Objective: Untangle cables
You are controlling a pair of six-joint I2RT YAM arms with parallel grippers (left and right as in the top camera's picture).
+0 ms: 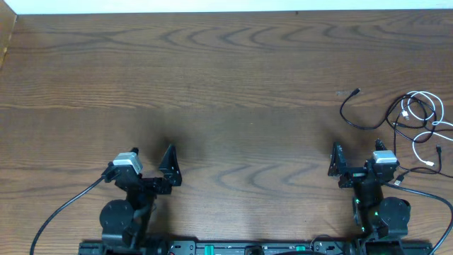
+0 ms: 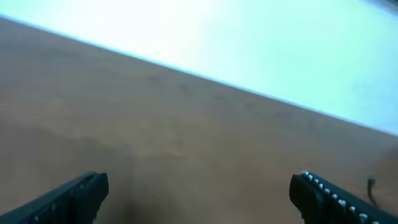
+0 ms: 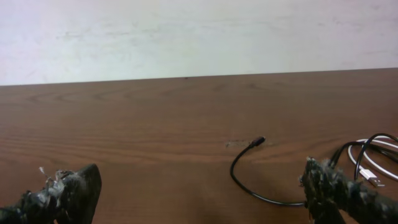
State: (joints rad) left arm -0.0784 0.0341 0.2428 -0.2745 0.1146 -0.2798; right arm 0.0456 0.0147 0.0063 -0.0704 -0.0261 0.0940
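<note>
A tangle of thin black and white cables (image 1: 416, 119) lies on the wooden table at the far right. One black cable (image 1: 354, 113) loops out to the left with a small plug end. In the right wrist view the black cable (image 3: 249, 177) curves ahead and a white cable (image 3: 367, 171) with its plug lies at the right edge. My right gripper (image 1: 338, 164) (image 3: 202, 193) is open and empty, near the front edge, short of the cables. My left gripper (image 1: 168, 166) (image 2: 199, 196) is open and empty at the front left, far from the cables.
The wooden table (image 1: 212, 85) stretches back to a white wall (image 3: 186, 37). Thicker black arm cables (image 1: 64, 205) trail from both grippers at the front edge.
</note>
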